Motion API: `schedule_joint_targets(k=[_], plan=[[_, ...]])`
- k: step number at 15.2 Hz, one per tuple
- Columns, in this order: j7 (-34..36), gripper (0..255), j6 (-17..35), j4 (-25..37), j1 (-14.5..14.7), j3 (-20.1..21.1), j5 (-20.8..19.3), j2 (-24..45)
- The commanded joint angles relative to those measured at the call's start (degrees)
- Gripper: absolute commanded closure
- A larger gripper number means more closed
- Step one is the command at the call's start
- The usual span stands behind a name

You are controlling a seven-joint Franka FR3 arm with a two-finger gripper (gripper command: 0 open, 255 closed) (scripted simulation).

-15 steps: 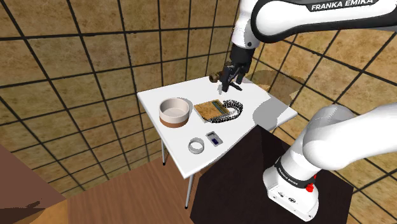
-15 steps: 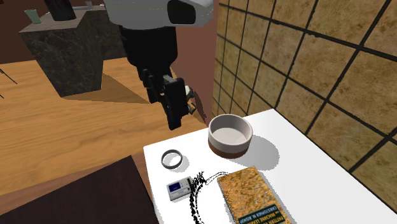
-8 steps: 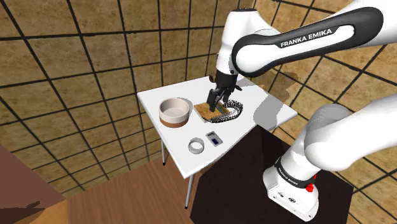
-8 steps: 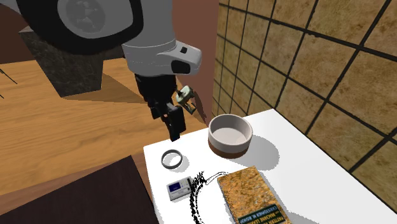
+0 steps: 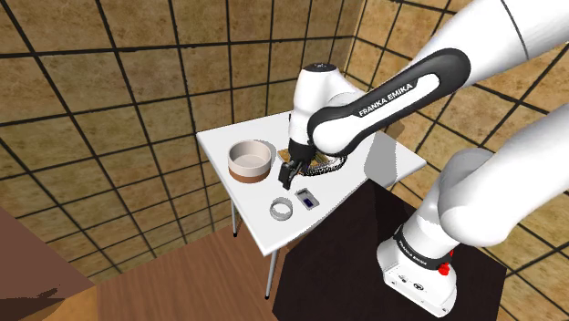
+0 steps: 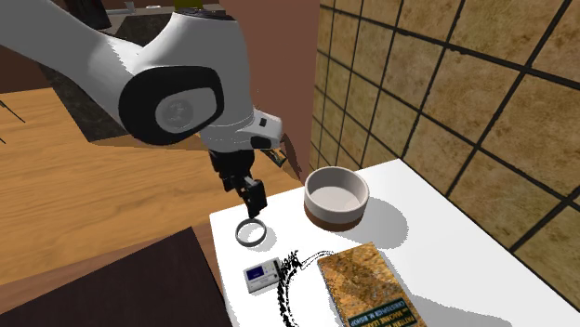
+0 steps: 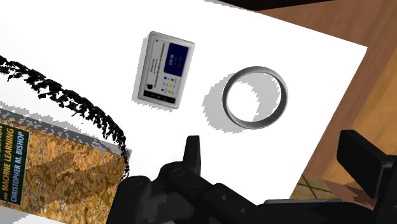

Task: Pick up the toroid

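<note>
Grey toroid (image 5: pixel 282 209) lay untouched near the shoulder view's centre, on the white table (image 5: pixel 219 150).
Within a second the gripper (image 5: pixel 288 175) had swung from the upper middle down close above it, fingers wide apart; descent remained.

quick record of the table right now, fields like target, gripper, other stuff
target: grey ring, lying flat on the white table near its edge
gripper: gripper open, close over the ring, not touching it
beside ring: small device with a screen
others: bowl, book, black bead chain lying partly over the book
</note>
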Motion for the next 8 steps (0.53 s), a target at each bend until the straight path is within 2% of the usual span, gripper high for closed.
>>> schedule_joint_targets(k=[1,5,8], plan=[[0.3,0,4.6,0.2,0.6,0.9,0.1,4.7],[2.2,0,13.2,1.4,1.5,2.9,-1.2,14.6],[4.9,0,19.1,3.2,2.3,3.7,-4.1,22.4]])
